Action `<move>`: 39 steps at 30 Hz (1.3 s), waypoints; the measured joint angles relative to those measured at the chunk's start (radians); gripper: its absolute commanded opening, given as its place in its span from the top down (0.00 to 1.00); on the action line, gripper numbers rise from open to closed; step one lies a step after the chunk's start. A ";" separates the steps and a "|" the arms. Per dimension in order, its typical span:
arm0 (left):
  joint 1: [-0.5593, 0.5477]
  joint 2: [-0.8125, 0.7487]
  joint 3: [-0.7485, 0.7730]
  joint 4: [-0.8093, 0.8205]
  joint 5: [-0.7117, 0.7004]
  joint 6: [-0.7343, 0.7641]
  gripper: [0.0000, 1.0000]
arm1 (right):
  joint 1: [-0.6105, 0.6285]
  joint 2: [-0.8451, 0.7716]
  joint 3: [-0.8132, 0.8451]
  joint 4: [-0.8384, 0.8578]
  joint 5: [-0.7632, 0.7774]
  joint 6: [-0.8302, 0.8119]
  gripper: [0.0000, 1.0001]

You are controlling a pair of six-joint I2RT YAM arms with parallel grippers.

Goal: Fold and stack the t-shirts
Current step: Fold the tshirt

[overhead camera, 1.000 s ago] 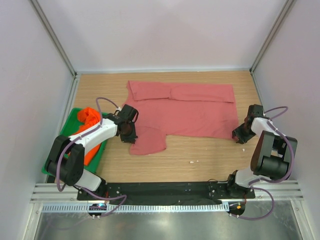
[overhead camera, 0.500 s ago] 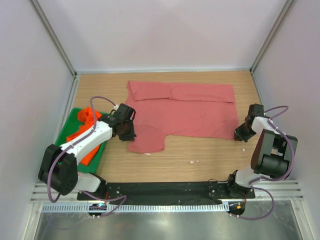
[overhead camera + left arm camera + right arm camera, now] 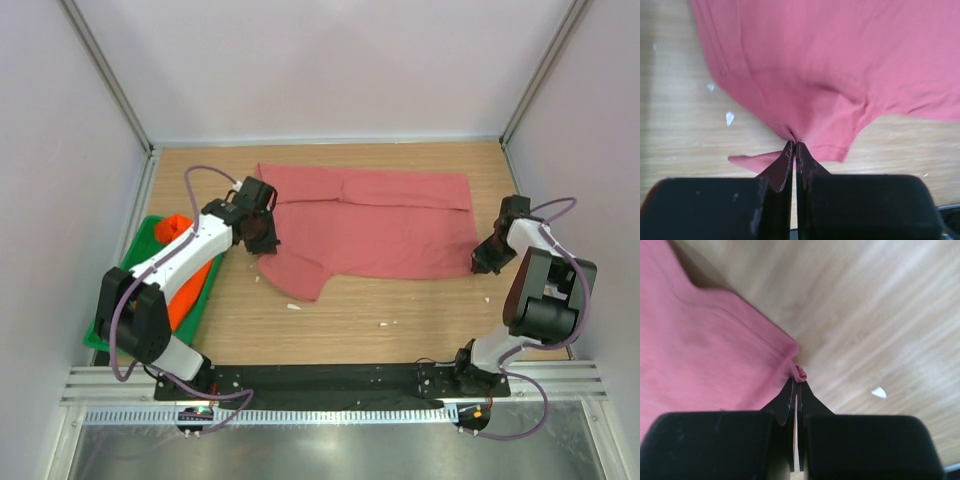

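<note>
The left gripper (image 3: 794, 144) and right gripper (image 3: 796, 382) each pinch the near edge of the pink t-shirt (image 3: 380, 225) — best lifted together, kept taut, laid square onto its far edge.

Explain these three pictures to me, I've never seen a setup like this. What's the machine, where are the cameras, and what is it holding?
This is a robot with two arms bolted at the near edge of a wooden table. The wide picture comes from a fixed camera above and behind the arms. The two close-ups come from a small camera on each wrist, so the black shapes at the bottom are that arm's own fingers. A pink t-shirt lies spread on the table. The left gripper is shut on a pinch of cloth at its near left edge, and the right gripper is shut on its near right corner. An orange t-shirt sits crumpled in a green tray on the left, partly hidden by the left arm.
</note>
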 measured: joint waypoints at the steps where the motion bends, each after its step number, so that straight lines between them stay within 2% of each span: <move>1: 0.010 0.032 0.042 0.003 0.000 0.001 1.00 | 0.000 0.024 0.034 -0.005 -0.002 0.000 0.99; 11: 0.149 0.347 0.439 -0.015 0.036 -0.002 1.00 | 0.000 0.267 0.388 -0.071 -0.030 -0.011 0.99; 17: 0.207 0.424 0.567 -0.018 0.072 -0.010 1.00 | 0.000 0.333 0.506 -0.110 -0.071 -0.041 0.99; 28: 0.223 0.454 0.606 -0.018 0.098 -0.023 1.00 | 0.013 0.408 0.629 -0.153 -0.225 -0.066 0.96; 39: 0.265 0.476 0.623 0.002 0.114 -0.045 1.00 | 0.019 0.493 0.731 -0.179 -0.249 -0.016 0.97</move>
